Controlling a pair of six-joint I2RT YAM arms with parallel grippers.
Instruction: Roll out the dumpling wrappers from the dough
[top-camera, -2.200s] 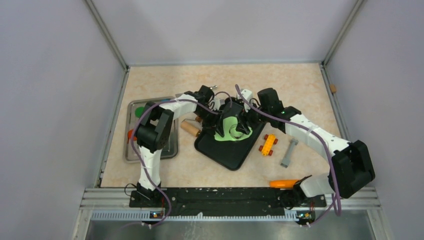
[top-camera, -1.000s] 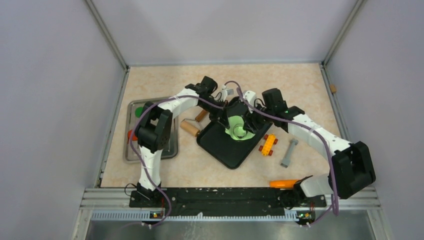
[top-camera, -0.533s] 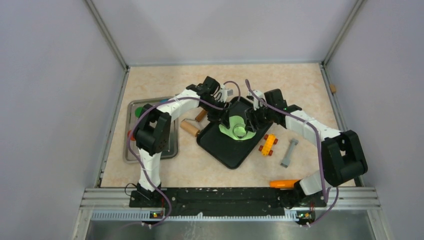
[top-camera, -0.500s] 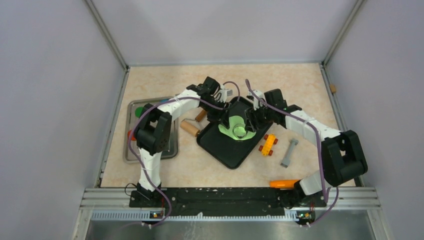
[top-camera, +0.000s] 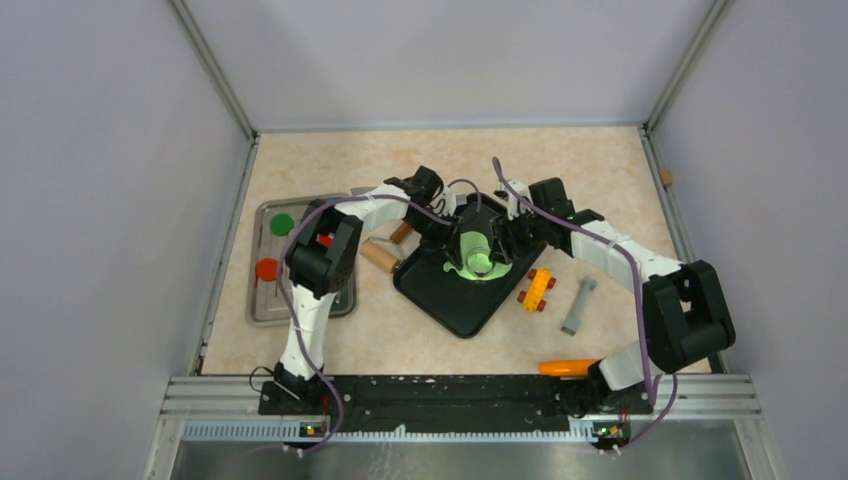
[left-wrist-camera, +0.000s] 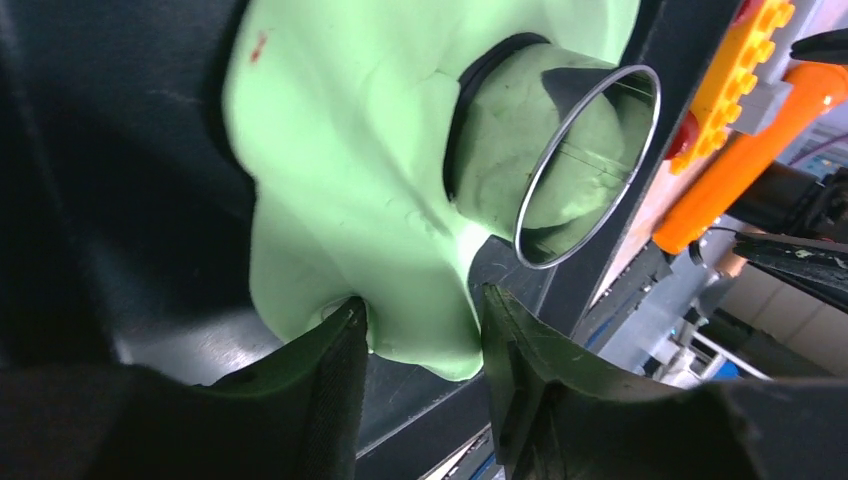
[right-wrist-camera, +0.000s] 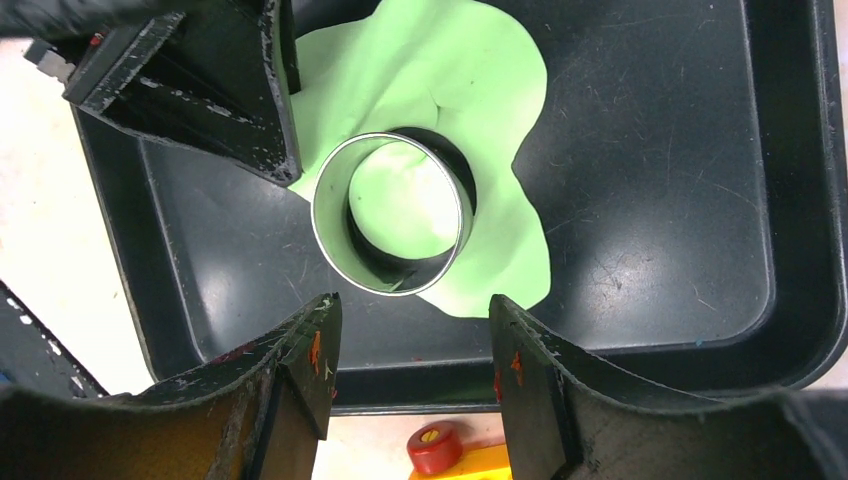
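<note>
Lime-green dough (right-wrist-camera: 470, 90) lies rolled into a thin, ragged sheet in the black tray (right-wrist-camera: 650, 200) at the tabletop's centre. The metal ring cutter (right-wrist-camera: 395, 275) stands in the sheet, with one round dumpling wrapper (right-wrist-camera: 400, 200) cut free inside it. In the right wrist view, a dark crescent of bare tray shows outside the ring at about 1 o'clock, so the sheet has parted from the cutter there.

The left end effector (left-wrist-camera: 422, 305) is spread. Its fingers straddle a lobe of the sheet's edge at roughly 10 o'clock from the ring, without squeezing it. The right end effector (right-wrist-camera: 412, 305) hangs above with its fingers wide apart on the ring's 6 o'clock side, not touching it.

The main risk, as I judge it, comes if the left fingers close on that lobe and pull the scrap away. The thin sheet may stretch or tear. Where it hugs the ring, from 3 to 6 o'clock, it could drag the cutter sideways and smear or fold the wrapper, since nothing steadies the ring. Soft dough may also stick to the fingers. If the right fingers grasp the ring off-centre, it could tip and lift the disc with it.
</note>
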